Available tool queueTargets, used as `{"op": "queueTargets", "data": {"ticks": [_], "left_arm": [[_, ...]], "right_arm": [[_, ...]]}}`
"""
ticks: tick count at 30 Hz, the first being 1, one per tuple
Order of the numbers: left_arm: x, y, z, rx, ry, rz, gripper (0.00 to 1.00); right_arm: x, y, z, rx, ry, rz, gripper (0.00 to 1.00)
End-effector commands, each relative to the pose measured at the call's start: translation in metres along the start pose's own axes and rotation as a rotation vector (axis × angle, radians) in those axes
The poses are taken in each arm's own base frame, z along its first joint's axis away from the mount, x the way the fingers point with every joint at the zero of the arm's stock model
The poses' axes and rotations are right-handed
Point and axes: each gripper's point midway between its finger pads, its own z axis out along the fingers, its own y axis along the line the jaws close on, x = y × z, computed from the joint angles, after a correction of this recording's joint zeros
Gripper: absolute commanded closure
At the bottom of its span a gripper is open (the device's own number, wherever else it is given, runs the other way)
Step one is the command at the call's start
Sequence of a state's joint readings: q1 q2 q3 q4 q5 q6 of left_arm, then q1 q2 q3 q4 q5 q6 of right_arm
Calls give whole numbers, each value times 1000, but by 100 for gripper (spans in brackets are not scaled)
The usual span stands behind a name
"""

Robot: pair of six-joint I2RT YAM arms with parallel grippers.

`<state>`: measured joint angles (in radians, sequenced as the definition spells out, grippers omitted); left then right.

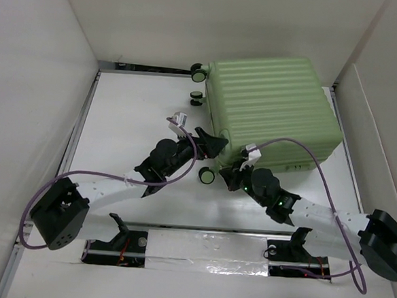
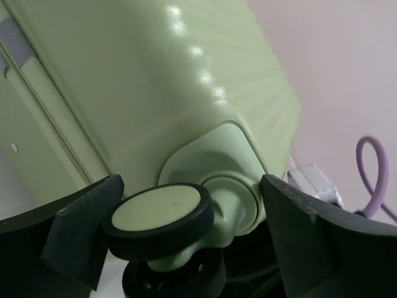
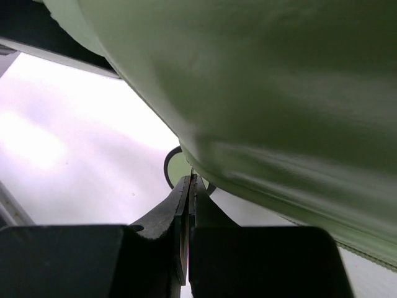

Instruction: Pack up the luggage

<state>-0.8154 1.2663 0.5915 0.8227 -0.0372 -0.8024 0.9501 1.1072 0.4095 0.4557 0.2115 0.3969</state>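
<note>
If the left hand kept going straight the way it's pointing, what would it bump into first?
Probably the caster wheel sitting inside the open left hand, with the luggage corner behind it; depth is unclear.

**Bright overhead, murky right wrist**

From above you get bright, even light: the white table top [image 1: 132, 117] is nearly washed out, and the pale green ribbed hard-shell suitcase [image 1: 273, 106] casts only faint shadows. In your left wrist view small glare spots run along the shell, and the black-rimmed green caster wheel [image 2: 158, 211] looks slightly soft. Your right wrist view is dim and blurred, the shell in shadow against a blown-out white background.
</note>
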Motion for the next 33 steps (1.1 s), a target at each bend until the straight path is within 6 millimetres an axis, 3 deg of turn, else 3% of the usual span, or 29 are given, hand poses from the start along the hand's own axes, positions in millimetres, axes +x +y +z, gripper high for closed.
{"op": "queueTargets", "data": {"ticks": [1, 4, 8, 11, 12, 17, 18, 19, 20, 21, 22, 27, 28, 30, 31, 33], "left_arm": [[23, -3, -23, 35, 168, 79, 6], [1, 18, -27, -68, 92, 95, 1], [-57, 58, -25, -173, -66, 27, 1], [-86, 74, -14, -183, -132, -32, 1], [-109, 86, -12, -204, -186, -47, 1], [-157, 133, 28, -211, -257, -163, 2], [-176, 126, 41, -170, -279, -177, 2], [-174, 143, 54, -167, -254, -196, 3], [-177, 143, 63, -149, -249, -206, 3], [-194, 137, 72, -110, -273, -200, 3], [-190, 145, 83, -98, -257, -215, 3], [-208, 137, 106, -5, -293, -240, 2], [-207, 146, 110, -20, -299, -251, 2], [-217, 143, 119, -6, -316, -261, 2], [-213, 154, 125, -26, -307, -275, 2], [-224, 149, 135, -1, -319, -270, 2]], "right_arm": [[9, 52, -23, -234, 56, 28, 100], [13, 43, -38, -225, 39, 58, 100], [16, 38, -49, -226, 25, 81, 100], [18, 37, -52, -225, 36, 76, 100], [18, 36, -52, -225, 36, 74, 100], [19, 44, -54, -258, 54, 60, 100], [18, 45, -54, -260, 53, 57, 100], [21, 43, -54, -252, 66, 53, 100], [22, 43, -55, -252, 66, 55, 100], [23, 42, -55, -252, 66, 56, 100], [24, 41, -56, -251, 68, 59, 100], [23, 39, -58, -245, 55, 73, 100], [24, 39, -58, -243, 57, 74, 100], [22, 40, -57, -243, 57, 68, 100], [24, 40, -57, -243, 64, 69, 100], [23, 41, -56, -245, 66, 65, 100]]}}
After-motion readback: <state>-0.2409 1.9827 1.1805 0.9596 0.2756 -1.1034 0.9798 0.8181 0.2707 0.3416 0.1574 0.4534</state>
